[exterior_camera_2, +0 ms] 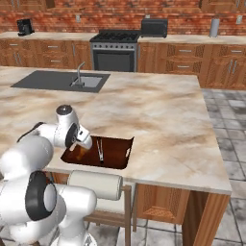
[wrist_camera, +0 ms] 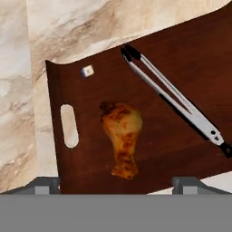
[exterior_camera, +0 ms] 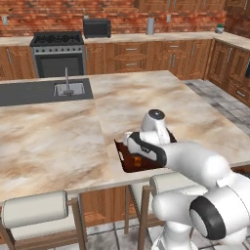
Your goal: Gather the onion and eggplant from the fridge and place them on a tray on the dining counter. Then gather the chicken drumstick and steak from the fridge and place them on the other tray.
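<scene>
The chicken drumstick (wrist_camera: 121,136) lies flat on the other tray (wrist_camera: 181,68), near the end with the cut-out handle slot (wrist_camera: 69,125), its thick end toward the tray's middle and its narrow end toward the tool. It touches nothing but the tray floor. A pair of metal tongs (wrist_camera: 174,97) lies diagonally on the same tray, apart from the drumstick, and a small white cube (wrist_camera: 88,71) sits near the tray's corner.

The tool (wrist_camera: 115,183) is released: its two tips stand wide apart, one on each side of the drumstick's narrow end, with nothing between them. The drumstick rests free of both tips.

The tray sits at the near edge of the bench (exterior_camera: 53,132), the marbled dining counter, with the arm bent over it in both base views.

The step in hand appears to be the release and withdrawal. Lift the tool straight away from the tray, keeping the tips wide, so neither tip drags the drumstick or clips the raised rim. Avoid sweeping sideways toward the tongs. The steak remains to be fetched from the fridge.
</scene>
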You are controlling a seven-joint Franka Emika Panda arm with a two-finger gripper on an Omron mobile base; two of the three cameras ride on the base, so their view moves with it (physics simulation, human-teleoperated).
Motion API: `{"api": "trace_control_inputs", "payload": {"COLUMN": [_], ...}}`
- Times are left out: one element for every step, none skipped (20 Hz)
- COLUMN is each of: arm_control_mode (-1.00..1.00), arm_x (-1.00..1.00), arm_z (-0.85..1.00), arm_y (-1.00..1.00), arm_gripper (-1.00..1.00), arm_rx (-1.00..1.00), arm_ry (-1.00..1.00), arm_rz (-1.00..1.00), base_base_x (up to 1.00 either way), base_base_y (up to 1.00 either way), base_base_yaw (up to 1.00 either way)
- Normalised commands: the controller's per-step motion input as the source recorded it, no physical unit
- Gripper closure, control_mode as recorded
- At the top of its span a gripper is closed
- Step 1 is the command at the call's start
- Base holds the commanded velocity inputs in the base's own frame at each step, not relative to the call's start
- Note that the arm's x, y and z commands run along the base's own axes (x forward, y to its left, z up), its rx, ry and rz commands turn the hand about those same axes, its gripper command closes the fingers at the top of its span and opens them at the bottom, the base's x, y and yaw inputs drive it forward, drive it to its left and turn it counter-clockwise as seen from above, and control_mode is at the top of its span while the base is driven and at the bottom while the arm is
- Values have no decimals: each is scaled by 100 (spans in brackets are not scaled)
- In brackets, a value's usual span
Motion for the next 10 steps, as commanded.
{"api": "trace_control_inputs", "payload": {"arm_control_mode": [-100, -100, -100, -100, -100, -100, -100, -100, -100, -100], "arm_x": [-63, -69, -59, -54, -54, -62, -50, -45, -46, -49], "arm_z": [86, 86, 97, 100, 100, 89, 69, 64, 65, 64], "arm_y": [-10, -14, -7, -2, -1, -10, -17, -19, -25, -27], "arm_gripper": [-100, -100, -100, -100, -100, -100, -100, -100, -100, -100], "arm_rx": [0, 0, 0, 0, 0, -2, -5, -8, -8, -7], "arm_ry": [5, 10, 10, 9, 10, 9, 8, 4, 2, 1], "arm_rz": [0, -4, 0, 0, 0, 0, 0, 0, 0, 0], "base_base_x": [0, 0, 0, 0, 0, 0, 0, 0, 0, 0], "base_base_y": [0, 0, 0, 0, 0, 0, 0, 0, 0, 0], "base_base_yaw": [0, 0, 0, 0, 0, 0, 0, 0, 0, 0]}}
